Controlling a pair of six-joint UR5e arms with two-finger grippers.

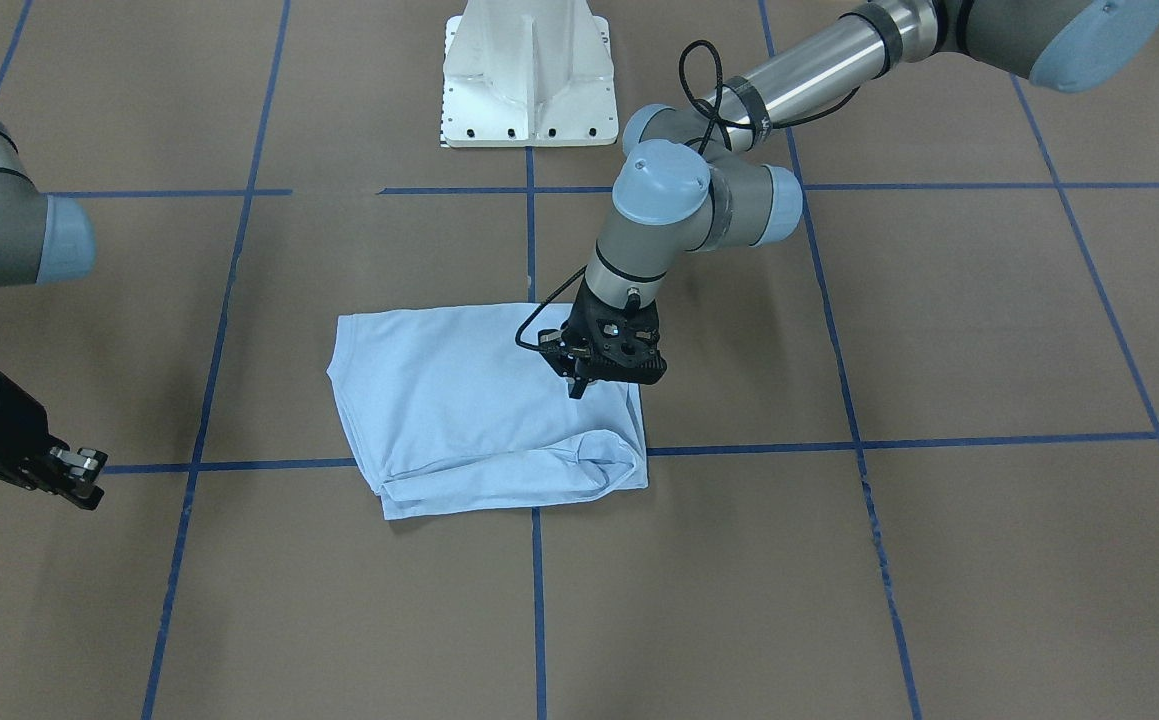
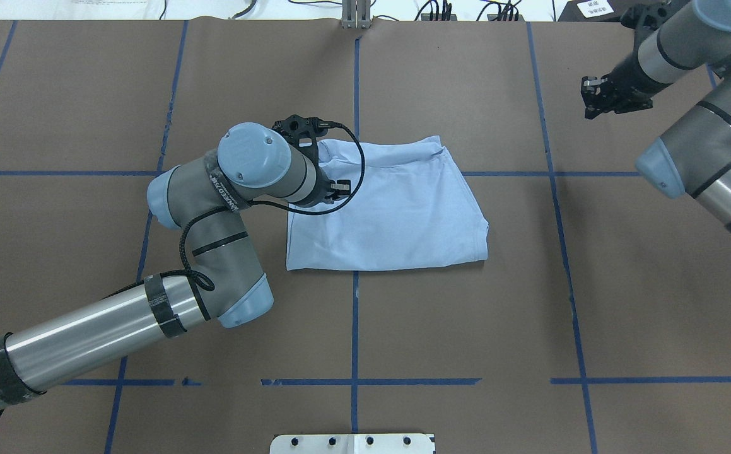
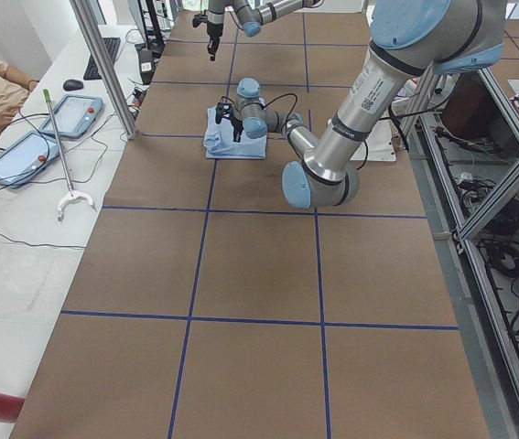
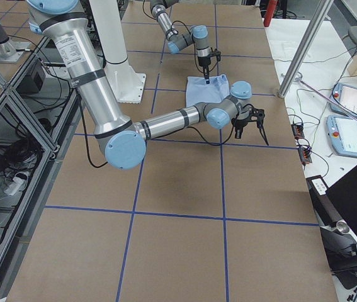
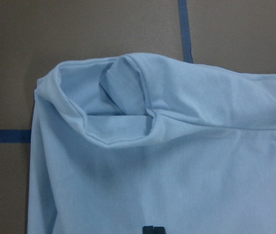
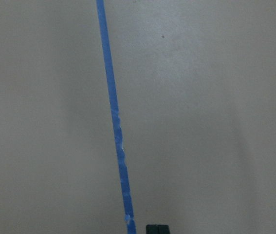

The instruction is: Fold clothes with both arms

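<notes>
Left gripper [image 1: 579, 388] here: I'm pointing straight down onto the light blue T-shirt [image 1: 459, 410]. My two fingertips [image 5: 150, 229] are pressed together, and the tip is right at the cloth near one side edge. I honestly can't tell if any fabric is nipped between them. The shirt lies folded into a rough rectangle on the brown table [image 1: 939, 330], spread out under me and away to one side. Just ahead of my tips in the wrist view, the folded edge bulges up into a loose open pocket [image 5: 113, 112] instead of lying flat.

My right gripper [image 1: 89, 478] is well apart from the shirt, off to the side over bare table. Its fingertips look closed too, with nothing between them. A blue tape line [image 6: 116, 126] runs right beside them.
</notes>
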